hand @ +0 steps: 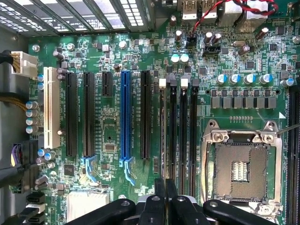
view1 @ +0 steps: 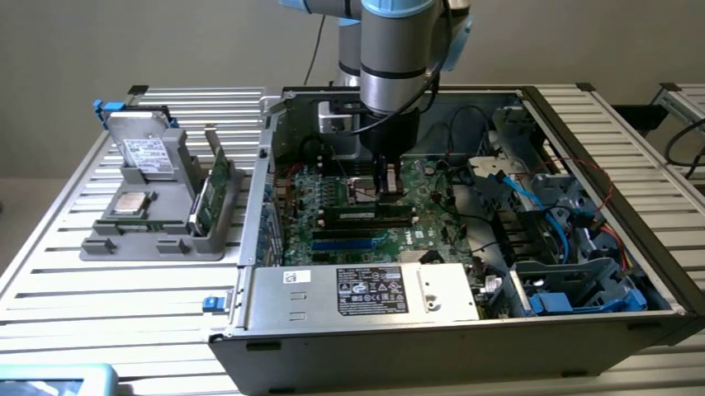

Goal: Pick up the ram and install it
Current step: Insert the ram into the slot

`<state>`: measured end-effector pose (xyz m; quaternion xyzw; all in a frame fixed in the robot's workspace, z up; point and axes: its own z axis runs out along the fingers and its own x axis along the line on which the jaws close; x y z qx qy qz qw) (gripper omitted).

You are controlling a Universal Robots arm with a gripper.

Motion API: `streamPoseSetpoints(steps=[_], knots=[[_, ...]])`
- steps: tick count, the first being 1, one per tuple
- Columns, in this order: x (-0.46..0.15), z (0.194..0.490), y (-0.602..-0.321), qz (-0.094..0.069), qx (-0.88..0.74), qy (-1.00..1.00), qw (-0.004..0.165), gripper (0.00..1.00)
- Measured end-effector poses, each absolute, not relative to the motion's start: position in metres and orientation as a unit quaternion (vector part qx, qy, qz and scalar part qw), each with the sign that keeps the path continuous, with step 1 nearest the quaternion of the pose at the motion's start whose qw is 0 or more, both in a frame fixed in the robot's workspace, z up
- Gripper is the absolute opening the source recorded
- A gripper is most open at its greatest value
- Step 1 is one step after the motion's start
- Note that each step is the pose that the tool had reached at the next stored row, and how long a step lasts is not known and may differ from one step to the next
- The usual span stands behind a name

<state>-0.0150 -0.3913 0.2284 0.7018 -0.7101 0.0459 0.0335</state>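
Tool (hand: 165, 185) pinched narrow over the ram (hand: 161, 131), which stands edge-up beside 3 black slots (hand: 183, 131). Blue cables (view1: 529, 194) and the power supply (view1: 369, 289) crowd the case (view1: 441, 355). A tray (view1: 144, 243) sits on the desk (view1: 111, 313).

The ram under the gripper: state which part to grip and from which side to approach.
Grip the ram by its top long edge near mid-length, pinching the two flat faces, coming straight down from above. It appears to stand on edge on the motherboard, with empty black slots close alongside, so probably only that upper edge is free.
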Motion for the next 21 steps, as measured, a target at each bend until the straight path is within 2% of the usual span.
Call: streamPoseSetpoints(steps=[21], knots=[[-0.0150, 0.2296, -0.3920, 0.047, 0.698, -0.714, 0.032, 0.12]])
